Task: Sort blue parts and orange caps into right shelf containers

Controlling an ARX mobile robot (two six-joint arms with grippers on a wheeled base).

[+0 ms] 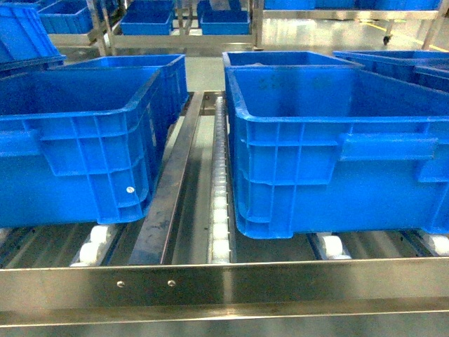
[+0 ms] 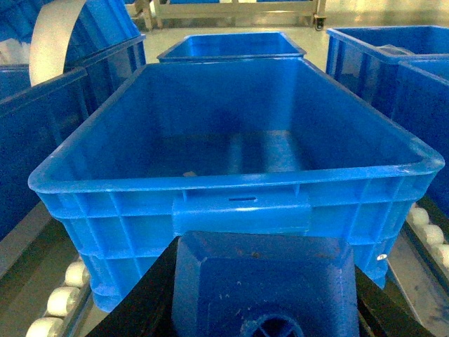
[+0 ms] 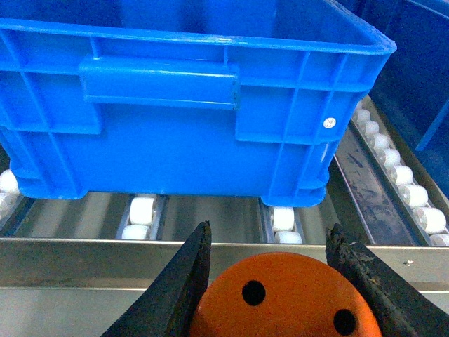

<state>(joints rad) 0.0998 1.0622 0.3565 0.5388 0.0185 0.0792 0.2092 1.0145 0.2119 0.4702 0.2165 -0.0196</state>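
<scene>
We found blue crates point(image 1: 330, 151) on steel roller rails point(image 1: 220, 210); left gripper point(image 2: 263, 295) pinched a blue part point(image 2: 263, 288), right gripper point(image 3: 270, 281) an orange cap point(image 3: 287, 298).

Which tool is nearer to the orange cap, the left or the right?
Right. The right tool grips the orange cap between its fingers. The left tool is closed on a blue part, facing a blue crate; no cap shows in its view.
</scene>
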